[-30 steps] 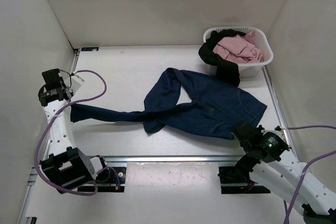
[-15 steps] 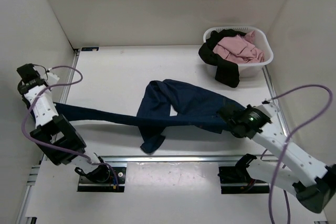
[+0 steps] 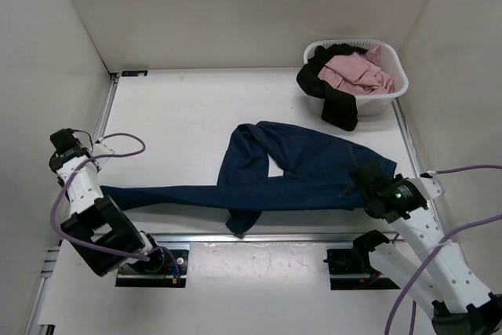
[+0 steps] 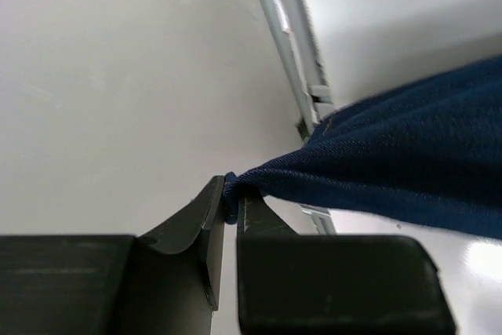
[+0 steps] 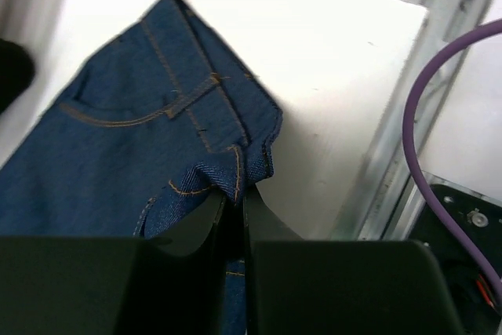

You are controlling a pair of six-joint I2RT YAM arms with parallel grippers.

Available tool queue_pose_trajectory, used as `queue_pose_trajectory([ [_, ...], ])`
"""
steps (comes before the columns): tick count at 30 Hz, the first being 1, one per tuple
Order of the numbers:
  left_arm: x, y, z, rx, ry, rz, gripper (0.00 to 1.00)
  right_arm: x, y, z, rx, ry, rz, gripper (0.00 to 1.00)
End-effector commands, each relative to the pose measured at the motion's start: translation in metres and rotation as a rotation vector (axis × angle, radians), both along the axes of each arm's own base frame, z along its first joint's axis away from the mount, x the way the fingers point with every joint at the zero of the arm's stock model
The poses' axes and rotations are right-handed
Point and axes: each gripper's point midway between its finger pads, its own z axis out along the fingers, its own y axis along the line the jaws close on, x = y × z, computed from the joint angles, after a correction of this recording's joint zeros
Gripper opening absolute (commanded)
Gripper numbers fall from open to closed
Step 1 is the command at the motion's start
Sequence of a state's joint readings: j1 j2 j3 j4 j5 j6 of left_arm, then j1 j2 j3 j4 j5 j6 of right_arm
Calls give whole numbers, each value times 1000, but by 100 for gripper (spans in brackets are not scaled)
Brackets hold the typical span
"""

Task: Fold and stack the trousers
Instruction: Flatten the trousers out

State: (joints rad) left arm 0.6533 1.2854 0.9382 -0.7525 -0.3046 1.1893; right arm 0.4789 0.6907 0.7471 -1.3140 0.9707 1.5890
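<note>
The dark navy denim trousers lie stretched across the near part of the table, one leg pulled out long to the left, the other looped back toward the middle. My left gripper is shut on the end of the long leg near the table's left rail. My right gripper is shut on the waistband edge at the near right. The black trousers hang over the rim of the white basket at the back right.
A pink garment fills the basket. Metal rails run along the table's left, right and near edges. White walls enclose the table on three sides. Purple cables trail from both arms.
The left gripper came in and toward the near edge with the leg end; the right gripper moved right with the waistband. The denim pair is stretched flatter and lies closer to the near rail.
</note>
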Motion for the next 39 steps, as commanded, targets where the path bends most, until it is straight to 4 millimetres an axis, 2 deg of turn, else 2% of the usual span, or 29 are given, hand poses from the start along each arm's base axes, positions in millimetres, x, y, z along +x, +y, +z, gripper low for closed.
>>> queue_pose_trajectory([
  [1, -11, -1, 17, 56, -33, 2, 14, -32, -28, -4, -119, 145, -74, 10],
  [2, -13, -2, 19, 60, -31, -5, 14, -33, -29, -4, -118, 146, -87, 7],
  [3, -12, -4, 22, 61, -47, -11, 14, -35, -31, -5, -107, 128, -108, 0],
  [7, 3, -7, 43, 63, -147, -54, 14, -38, -39, 1, -109, 61, -137, 0],
  [10, 40, -5, 72, 37, -278, -70, 14, -26, -41, 17, -193, 99, -97, 0],
  [11, 64, -6, 90, 14, -362, -59, 14, -15, -42, 35, -231, 76, -82, 0],
  [14, 97, -12, 116, -22, -482, -43, 14, 15, -37, 63, -307, 96, -46, 0],
  [15, 106, -12, 135, -8, -526, -47, 14, 24, -37, 87, -318, 51, -54, 0],
  [16, 111, -13, 137, -9, -529, -57, 14, 28, -35, 93, -321, 59, -53, 0],
  [18, 104, -12, 135, 12, -515, -41, 14, 29, -36, 105, -325, 38, -55, 0],
  [19, 97, -12, 129, 18, -491, -39, 14, 22, -37, 103, -315, 40, -52, 0],
  [20, 90, -13, 121, 32, -452, -57, 14, 17, -33, 91, -261, 44, -52, 0],
  [21, 74, -18, 101, 30, -395, -55, 14, 11, -32, 81, -230, 51, -50, 0],
  [22, 65, -21, 90, 32, -361, -62, 14, -4, -34, 71, -197, 56, -53, 0],
  [23, 57, -24, 80, 33, -328, -69, 14, -15, -34, 48, -181, 99, -56, 0],
  [24, 47, -25, 71, 46, -288, -77, 14, -24, -34, 39, -137, 72, -59, 0],
  [25, 34, -31, 55, 38, -250, -76, 14, -29, -32, 29, -108, 75, -60, 0],
  [26, 28, -32, 49, 43, -229, -76, 14, -36, -28, 11, -71, 106, -57, 0],
  [28, 14, -35, 36, 45, -180, -68, 14, -41, -27, 4, -23, 69, -75, 0],
  [30, 10, -37, 37, 41, -174, -68, 14, -41, -27, 1, -19, 68, -88, 3],
  [31, 13, -39, 43, 30, -194, -68, 14, -41, -27, 1, -19, 68, -88, 4],
  [32, 17, -40, 50, 25, -212, -77, 14, -41, -27, -1, -27, 86, -88, 16],
  [33, 20, -41, 59, 19, -241, -75, 14, -38, -28, 2, -56, 105, -85, 33],
  [34, 32, -41, 82, 11, -309, -79, 14, -36, -29, 7, -74, 117, -73, 56],
  [35, 38, -43, 93, -3, -340, -86, 14, -33, -30, 10, -106, 147, -67, 88],
  [36, 37, -50, 101, -35, -347, -95, 14, -30, -29, 13, -117, 166, -56, 95],
  [37, 48, -62, 108, -95, -382, -137, 14, -27, -30, 18, -163, 207, -16, 99],
  [38, 55, -66, 132, -99, -431, -166, 14, -10, -23, 28, -173, 204, 23, 99],
  [39, 58, -75, 140, -127, -448, -199, 14, 0, -21, 35, -200, 213, 61, 99],
])
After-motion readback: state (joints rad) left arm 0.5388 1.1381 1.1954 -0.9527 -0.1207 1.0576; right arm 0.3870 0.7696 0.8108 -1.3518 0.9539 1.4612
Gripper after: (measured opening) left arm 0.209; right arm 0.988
